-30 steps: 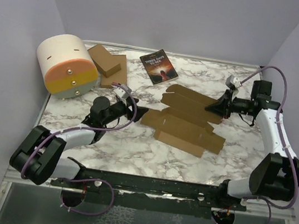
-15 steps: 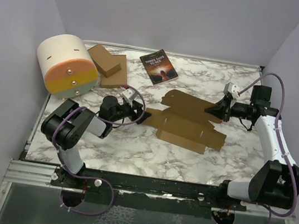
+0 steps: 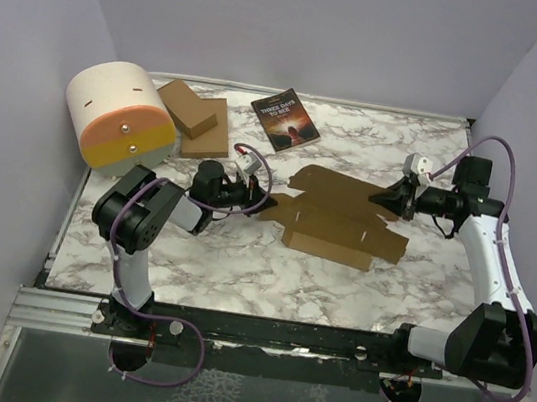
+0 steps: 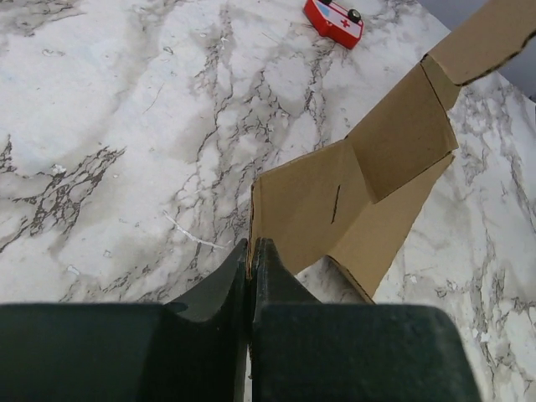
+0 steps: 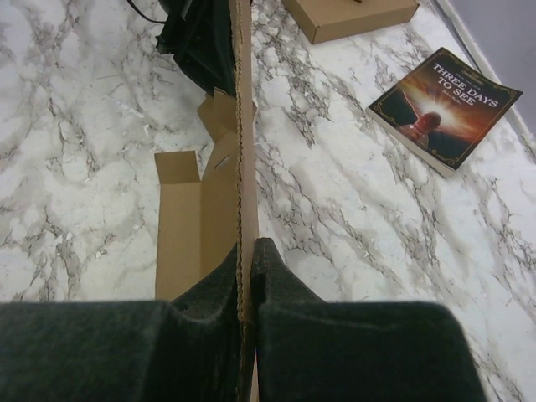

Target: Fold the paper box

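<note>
As we clamp the paper box (image 3: 338,222) from both ends, our left hand (image 3: 262,200) is pinched shut on its left edge and our right hand (image 3: 389,196) grips the right end of the far panel, mid-worktop (image 3: 239,262); beyond lies a book (image 3: 285,119).

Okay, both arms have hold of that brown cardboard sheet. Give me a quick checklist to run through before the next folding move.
1. Left gripper shut on an edge of the paper box: ok.
2. Right gripper shut on the opposite edge: ok.
3. Book and stack of cardboard pieces lying apart from the box: ok.
4. Box formed into a carton: not ok; it is an open sheet, with some panels bent at their creases.
5. Grip firm enough to hold through a fold: cannot tell.
</note>
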Controlling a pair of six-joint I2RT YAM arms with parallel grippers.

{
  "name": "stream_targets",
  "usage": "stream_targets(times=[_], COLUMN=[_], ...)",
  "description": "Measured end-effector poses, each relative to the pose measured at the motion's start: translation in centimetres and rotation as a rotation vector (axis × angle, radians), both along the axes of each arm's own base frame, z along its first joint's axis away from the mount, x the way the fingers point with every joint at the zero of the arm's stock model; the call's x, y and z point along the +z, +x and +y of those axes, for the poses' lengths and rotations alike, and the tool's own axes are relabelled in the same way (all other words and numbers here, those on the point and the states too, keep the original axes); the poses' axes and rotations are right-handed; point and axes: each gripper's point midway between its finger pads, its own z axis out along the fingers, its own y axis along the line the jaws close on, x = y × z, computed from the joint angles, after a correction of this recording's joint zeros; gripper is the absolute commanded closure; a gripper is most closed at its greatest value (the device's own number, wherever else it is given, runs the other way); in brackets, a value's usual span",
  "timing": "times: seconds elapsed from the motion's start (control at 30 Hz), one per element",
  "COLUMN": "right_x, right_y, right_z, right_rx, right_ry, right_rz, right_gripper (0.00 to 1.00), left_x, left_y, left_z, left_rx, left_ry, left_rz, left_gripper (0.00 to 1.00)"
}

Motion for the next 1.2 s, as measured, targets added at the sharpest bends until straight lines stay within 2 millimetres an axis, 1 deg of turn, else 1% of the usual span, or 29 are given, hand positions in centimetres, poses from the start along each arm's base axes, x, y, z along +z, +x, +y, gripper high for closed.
stream_targets(times=[0.1,0.2,0.3,0.4,0.47,0.57,0.67,0.8,1.0,1.1,1.2], right_x=[0.1,0.0,0.1,-0.1,-0.7,-1.9,-2.9,-3.3,-3.3,-3.3,-3.3], right_y=[0.0,-0.3,-0.5,0.1,0.4,0.4,0.3,0.2,0.2,0.1,0.1], right_z=[0.0,0.2,0.4,0.6,0.7,0.8,0.9,0.9,1.0,1.0,1.0], right_rx=[0.004,0.012,0.034,0.063,0.080,0.089,0.089,0.084,0.080,0.081,0.081], right_ry=[0.000,0.013,0.040,0.069,0.094,0.122,0.145,0.158,0.161,0.162,0.163], right_rz=[-0.009,0.013,0.065,0.140,0.200,0.287,0.359,0.402,0.418,0.420,0.426], right_gripper=[0.99,0.99,0.99,0.99,0.99,0.99,0.99,0.99,0.99,0.99,0.99], left_x=[0.0,0.5,1.1,2.5,3.4,4.4,4.9,4.8,3.8,3.9,4.1], left_y=[-0.1,0.2,1.1,2.3,3.0,3.5,3.4,2.9,2.3,2.0,2.0], left_z=[-0.2,-0.2,-0.1,-0.1,-0.2,-0.6,-0.7,-0.3,0.3,0.5,0.6], left_rx=[-0.016,-0.019,-0.007,0.021,0.042,0.066,0.079,0.093,0.110,0.115,0.124], left_ry=[-0.004,-0.001,0.017,0.031,0.037,0.045,0.049,0.052,0.056,0.049,0.040], left_rz=[0.002,-0.031,-0.094,-0.187,-0.256,-0.345,-0.420,-0.492,-0.546,-0.561,-0.566], left_gripper=[1.00,1.00,1.00,1.00,1.00,1.00,1.00,1.00,1.00,1.00,0.95])
